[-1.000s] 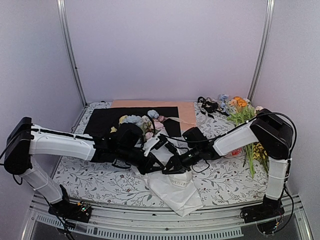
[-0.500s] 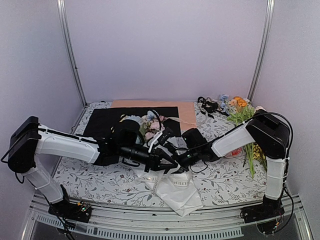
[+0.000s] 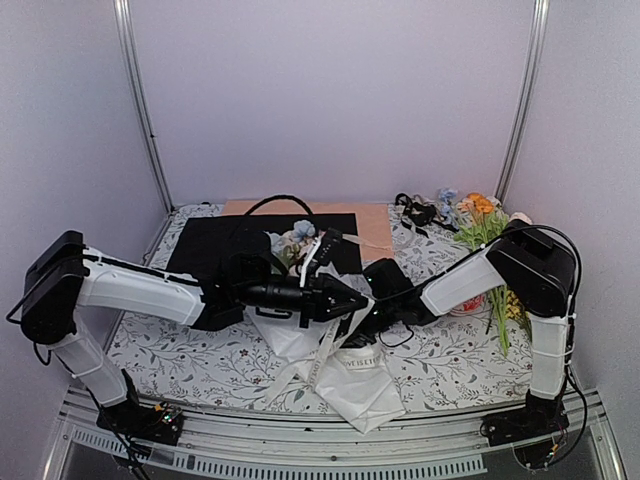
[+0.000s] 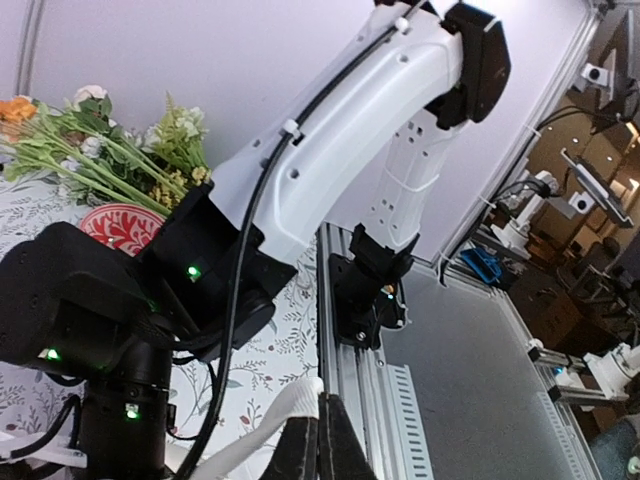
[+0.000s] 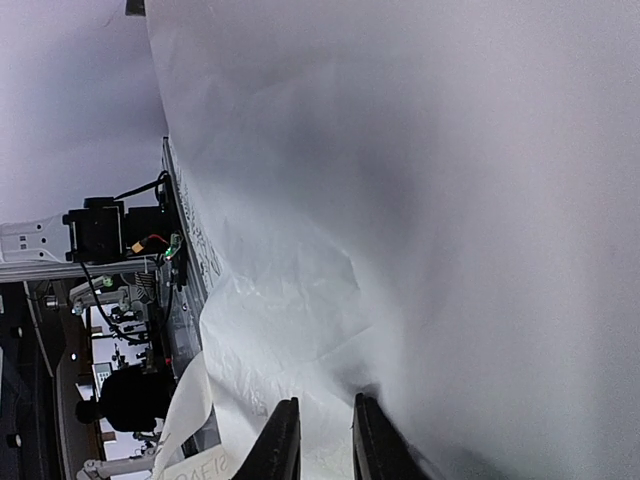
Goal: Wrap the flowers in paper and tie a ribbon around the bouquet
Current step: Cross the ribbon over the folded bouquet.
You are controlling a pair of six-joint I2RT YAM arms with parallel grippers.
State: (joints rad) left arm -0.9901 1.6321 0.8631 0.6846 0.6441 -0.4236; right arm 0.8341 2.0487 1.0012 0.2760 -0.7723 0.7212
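Tying step. Left gripper (image 3: 350, 300) pinched shut on ribbon (image 4: 268, 432). Right gripper (image 5: 325, 402) narrow against bouquet (image 3: 350, 388), hold unclear. Bouquet lies front-centre, between both arms. Draw ribbon taut, snug round the cone.

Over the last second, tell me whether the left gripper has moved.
Yes. The left gripper swung right and up, reaching level with the black sheet's right edge.
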